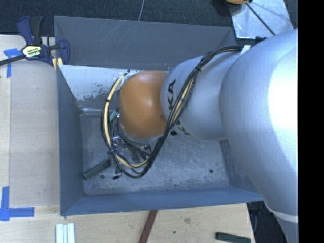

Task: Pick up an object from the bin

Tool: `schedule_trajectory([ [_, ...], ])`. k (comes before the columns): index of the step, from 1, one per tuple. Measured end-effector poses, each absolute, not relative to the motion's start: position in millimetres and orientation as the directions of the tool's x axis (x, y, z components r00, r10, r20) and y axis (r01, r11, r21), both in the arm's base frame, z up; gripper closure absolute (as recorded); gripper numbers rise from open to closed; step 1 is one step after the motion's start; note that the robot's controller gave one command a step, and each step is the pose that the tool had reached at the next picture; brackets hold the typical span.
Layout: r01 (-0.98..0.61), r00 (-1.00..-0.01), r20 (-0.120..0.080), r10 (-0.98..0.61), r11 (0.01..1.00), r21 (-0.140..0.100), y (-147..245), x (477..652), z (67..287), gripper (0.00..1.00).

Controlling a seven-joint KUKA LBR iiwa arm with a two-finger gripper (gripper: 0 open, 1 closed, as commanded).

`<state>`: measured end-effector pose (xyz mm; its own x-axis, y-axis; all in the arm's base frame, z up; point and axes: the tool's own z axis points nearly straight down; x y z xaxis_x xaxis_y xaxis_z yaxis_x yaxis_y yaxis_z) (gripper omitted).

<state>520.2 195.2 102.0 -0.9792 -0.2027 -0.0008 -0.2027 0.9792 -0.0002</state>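
My gripper (120, 147) hangs low over the left half of the bin, mostly hidden beneath the arm's orange cover and a loop of cables. Just to its lower left a dark grey, narrow bar-shaped thing (96, 170) lies slanted on the bin floor, its right end reaching up to the gripper. Whether that bar touches the gripper I cannot tell. A tiny dark bit (116, 175) lies beside it, under the cable loop.
The thick silver arm comes in from the right and covers the bin's right and rear parts. Bare scuffed grey floor shows along the front and at the left wall.
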Motion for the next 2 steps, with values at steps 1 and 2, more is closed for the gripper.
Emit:
schedule_trajectory([
  [1, -0.161, -0.987, 0.002, -0.161, 0.987, 0.0, 203.4, 515.1, 163.0, 1.0],
  [2, -0.152, -0.988, -0.007, -0.152, 0.988, 0.002, 204.4, 514.2, 209.4, 1.0],
])
